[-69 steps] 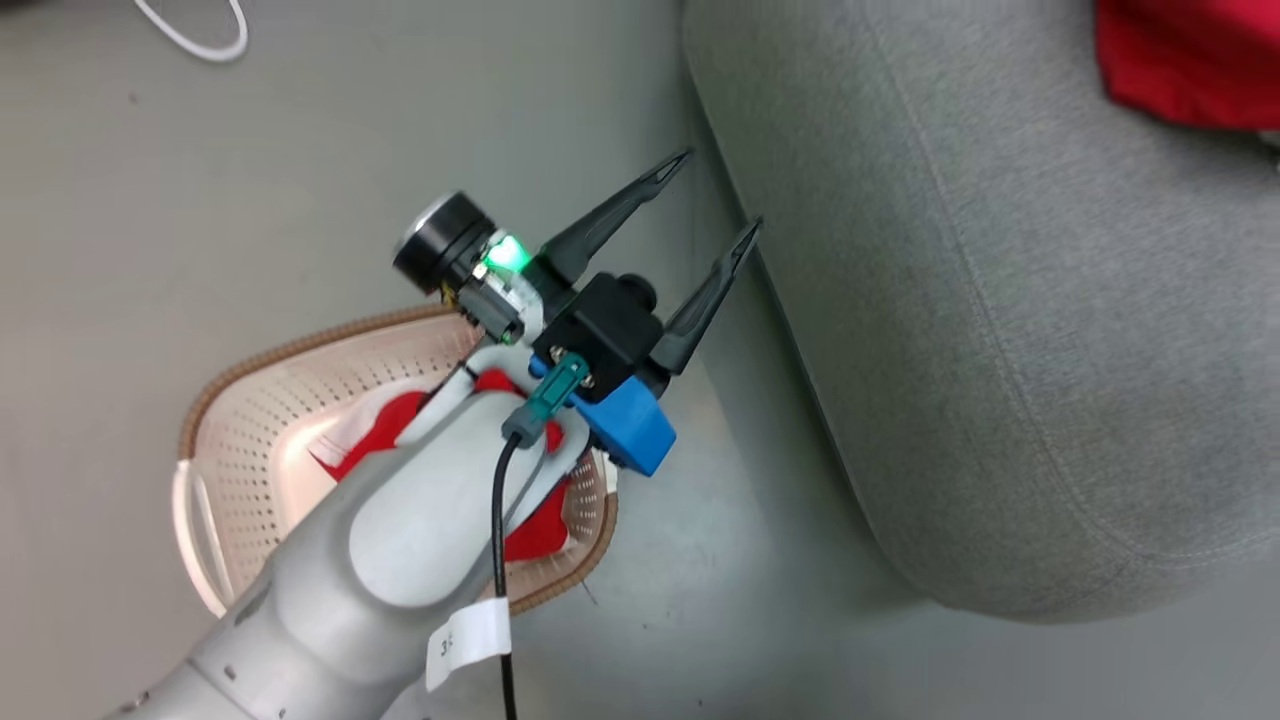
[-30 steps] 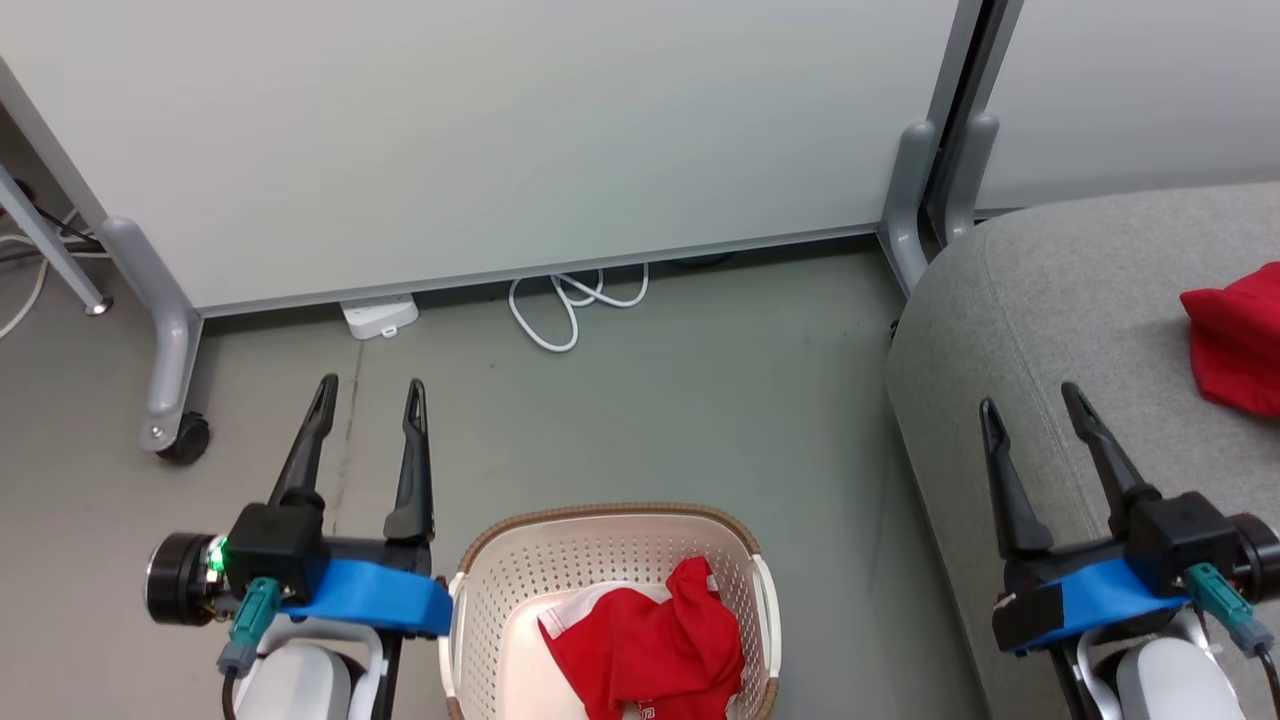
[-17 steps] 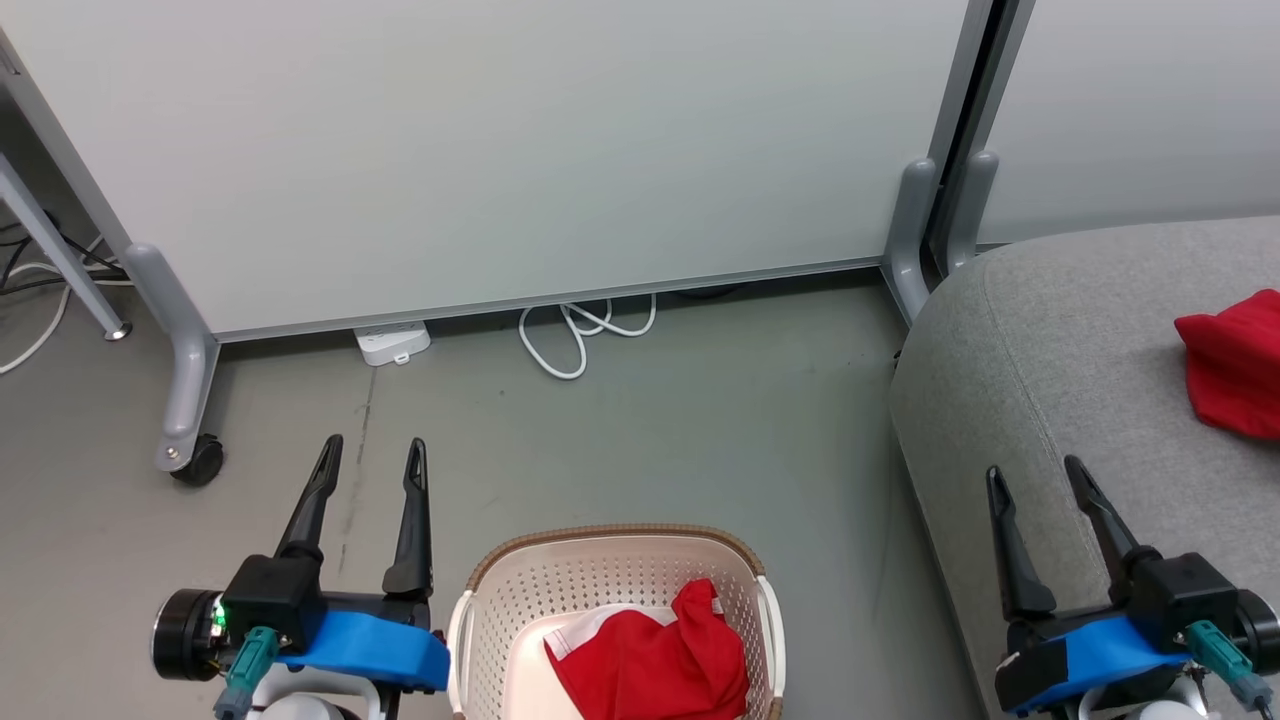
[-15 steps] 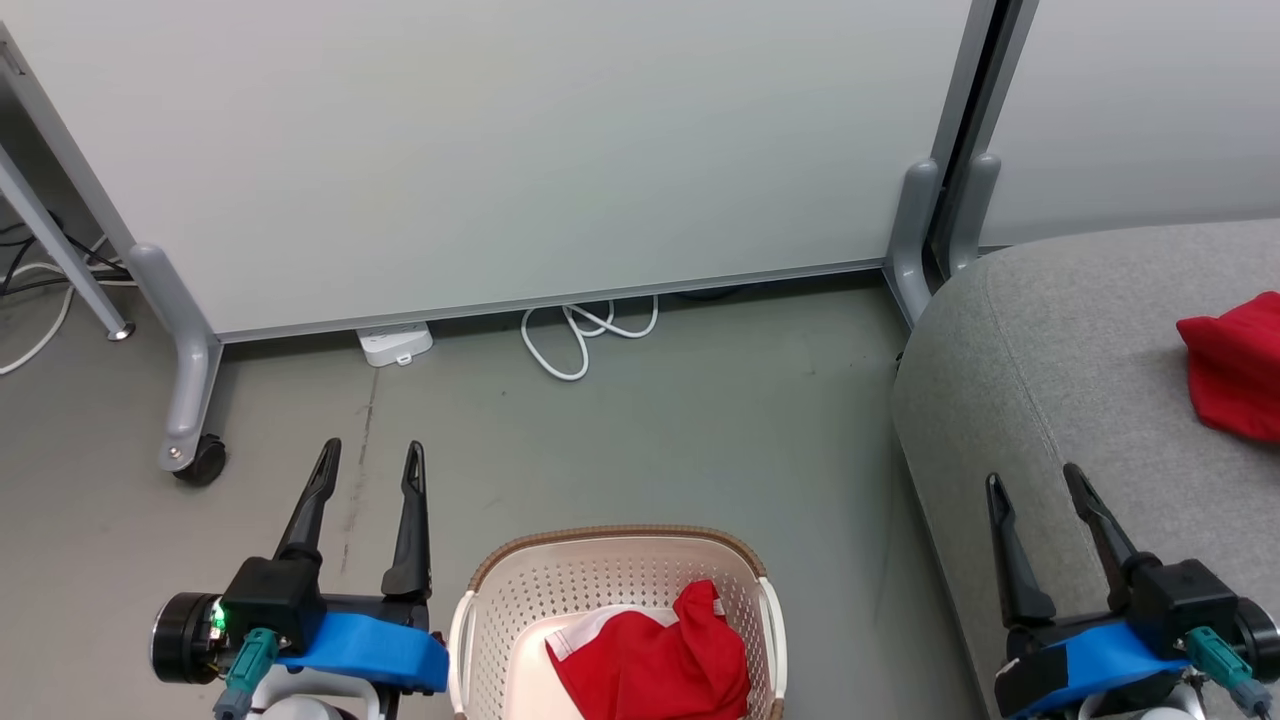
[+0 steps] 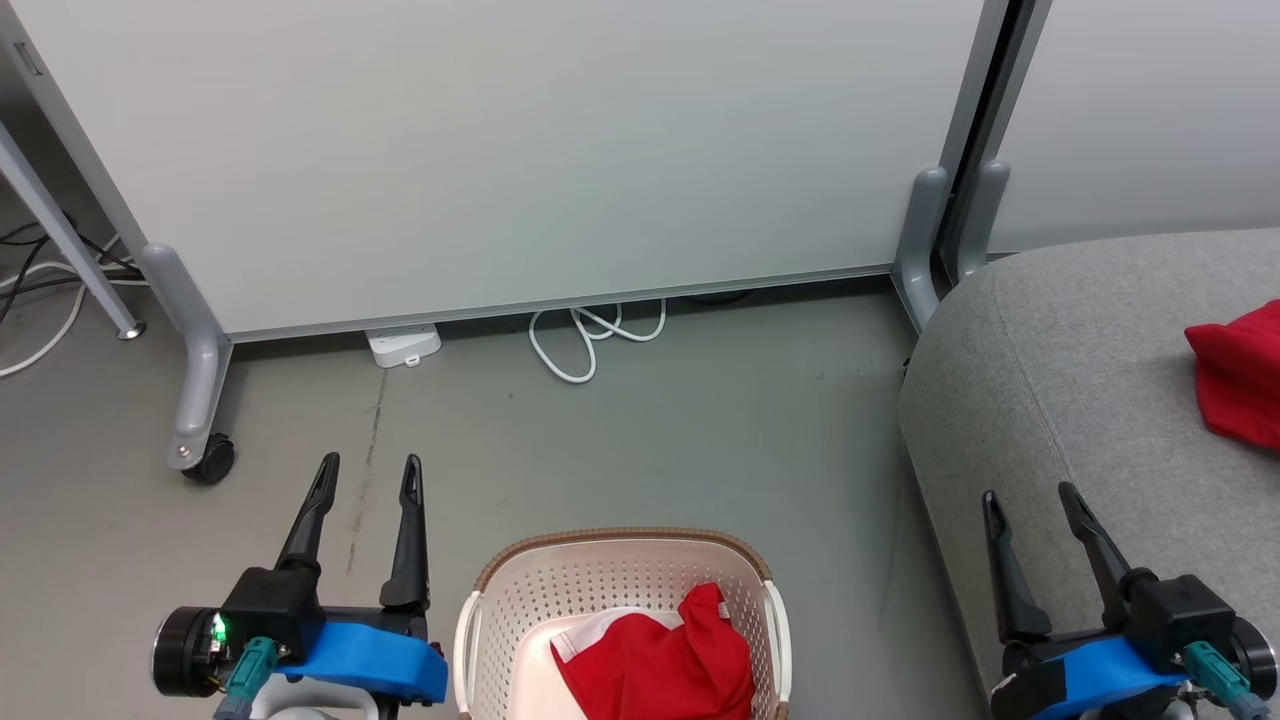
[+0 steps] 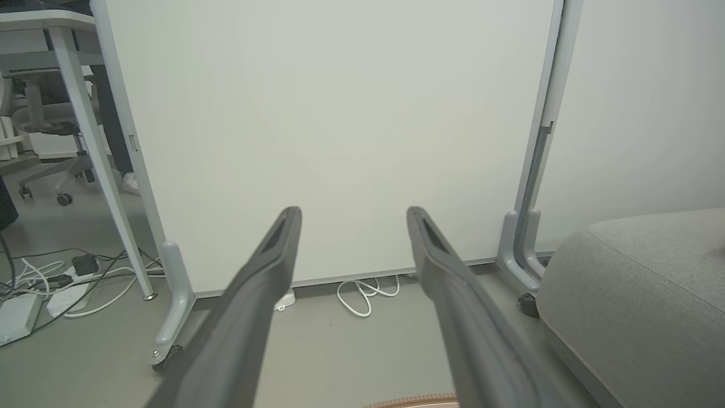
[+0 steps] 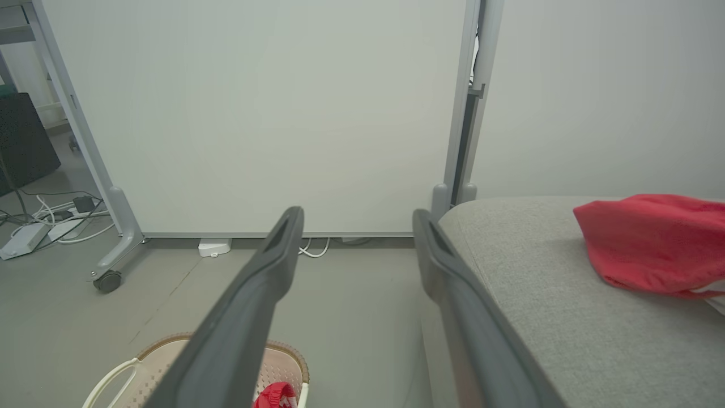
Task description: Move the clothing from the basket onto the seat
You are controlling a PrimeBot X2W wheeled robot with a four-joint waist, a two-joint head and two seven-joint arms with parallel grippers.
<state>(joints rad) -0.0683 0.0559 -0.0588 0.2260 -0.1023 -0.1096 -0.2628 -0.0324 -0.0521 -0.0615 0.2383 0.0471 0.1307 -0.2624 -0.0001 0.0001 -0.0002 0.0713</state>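
The cream basket (image 5: pixel 545 590) stands on the floor at the bottom centre, holding a crumpled red garment with white trim (image 5: pixel 660 660); the right wrist view catches its rim (image 7: pixel 170 343). A red garment (image 5: pixel 1240 375) with a white part lies on the grey seat (image 5: pixel 1050 380), also seen as the red heap (image 7: pixel 651 243) on the cushion (image 7: pixel 544 283). My left gripper (image 5: pixel 368 465) hangs open left of the basket, over bare floor. My right gripper (image 5: pixel 1028 495) is open above the seat's front-left edge. Both are empty.
A white partition panel (image 5: pixel 500 150) on grey wheeled feet (image 5: pixel 195 400) stands behind. A white power strip (image 5: pixel 403 345) and looped white cable (image 5: pixel 590 340) lie at its base. Desk legs and more cables (image 6: pixel 56 277) sit far left. Open floor lies between basket and partition.
The head camera swung from a close look down at the basket and seat to a level forward view, then kept tilting up slightly. Both grippers stay open and empty.
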